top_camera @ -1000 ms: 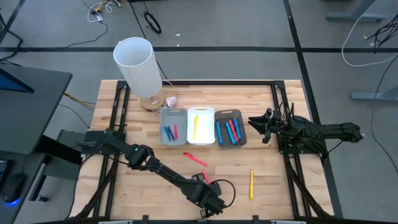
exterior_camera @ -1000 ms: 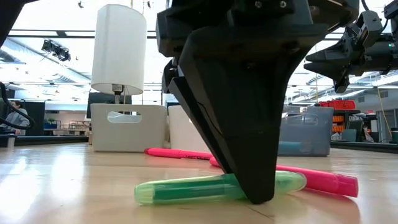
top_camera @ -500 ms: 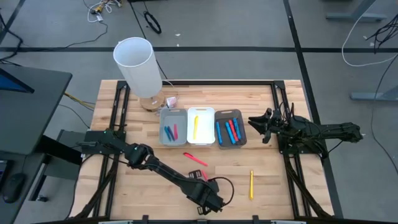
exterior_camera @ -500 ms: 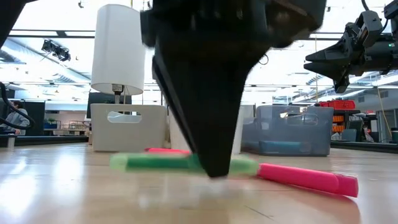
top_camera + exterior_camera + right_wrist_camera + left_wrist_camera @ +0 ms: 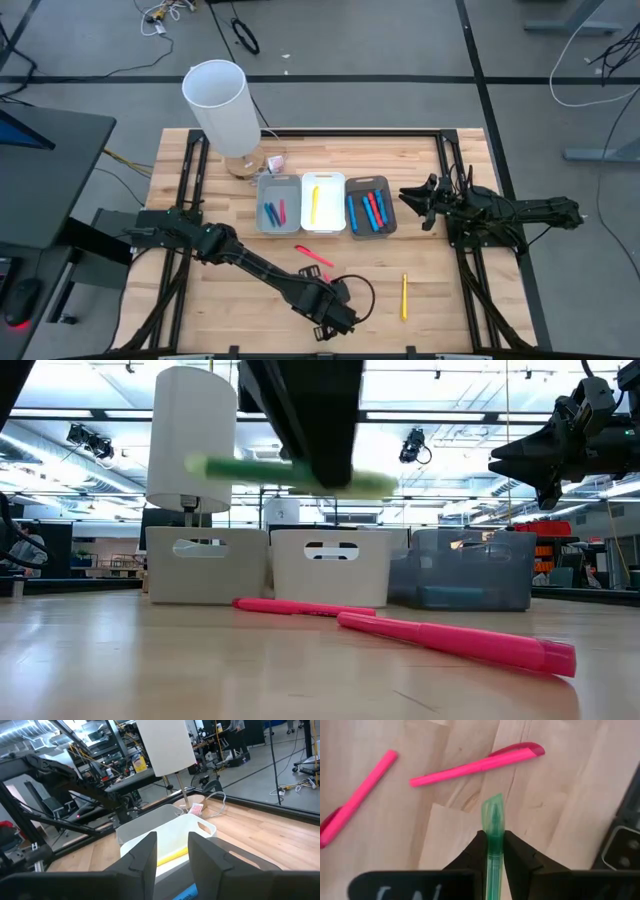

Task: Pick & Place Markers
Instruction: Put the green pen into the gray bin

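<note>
Since the earlier frames, the green marker [image 5: 290, 473] has been raised off the counter [image 5: 440, 300] by the left end effector [image 5: 494, 851]; it was lying on the boards beside a pink marker and is now seen well above them in the low view.

The counter is a wooden surface. A white lamp [image 5: 222, 105] is stood at its far left corner. Three bins are set in a row in front of it: a left bin [image 5: 262, 204] in which blue and pink markers are seen, a white middle bin [image 5: 326, 181] in which a yellow marker [image 5: 313, 203] is laid, and a grey right bin [image 5: 386, 206] in which blue and red markers are seen.

The left arm is extended across the near half of the counter. Its end effector is pinched on the green marker, which is held level and clear of the wood. The right end effector [image 5: 412, 197] is held in the air just beside the right bin; its fingers are parted a little and nothing is seen between them.

Two pink markers [image 5: 462, 643] [image 5: 305, 607] are left lying on the counter between the bins and the left end effector. One yellow marker [image 5: 404, 296] lies apart on the near right.
</note>
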`<action>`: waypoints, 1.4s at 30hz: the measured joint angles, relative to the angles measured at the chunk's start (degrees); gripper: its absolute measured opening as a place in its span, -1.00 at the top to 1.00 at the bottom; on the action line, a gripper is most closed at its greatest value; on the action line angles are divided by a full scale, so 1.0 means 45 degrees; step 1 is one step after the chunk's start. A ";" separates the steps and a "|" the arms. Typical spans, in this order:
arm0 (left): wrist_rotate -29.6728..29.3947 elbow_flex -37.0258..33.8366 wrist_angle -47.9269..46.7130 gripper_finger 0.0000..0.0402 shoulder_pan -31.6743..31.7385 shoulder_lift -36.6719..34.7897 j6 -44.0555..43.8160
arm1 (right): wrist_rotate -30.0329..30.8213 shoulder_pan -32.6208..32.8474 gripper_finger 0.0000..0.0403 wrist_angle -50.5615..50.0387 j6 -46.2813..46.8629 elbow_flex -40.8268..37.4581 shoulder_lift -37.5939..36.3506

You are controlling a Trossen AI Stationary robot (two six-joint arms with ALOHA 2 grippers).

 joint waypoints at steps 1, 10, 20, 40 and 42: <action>0.0002 0.0000 -0.0109 0.77 0.0005 -0.0107 -0.0004 | 0.0004 0.0000 0.45 0.0000 0.0004 0.0000 -0.0001; -0.0003 0.0005 -0.1148 0.75 0.0146 -0.0727 -0.0009 | 0.0004 0.0002 0.45 0.0002 0.0002 0.0000 0.0000; 0.0316 -0.0024 -0.1581 0.74 0.0146 -0.0836 0.0183 | 0.0005 0.0002 0.45 0.0000 0.0005 0.0000 -0.0002; 0.0823 -0.4891 0.0710 0.76 0.0730 -0.3170 0.0646 | 0.0002 0.0001 0.45 0.0011 0.0003 0.0000 -0.0005; 0.0821 -0.5860 0.1026 0.76 0.0809 -0.3844 0.0488 | 0.0000 0.0004 0.45 0.0011 0.0005 0.0000 -0.0005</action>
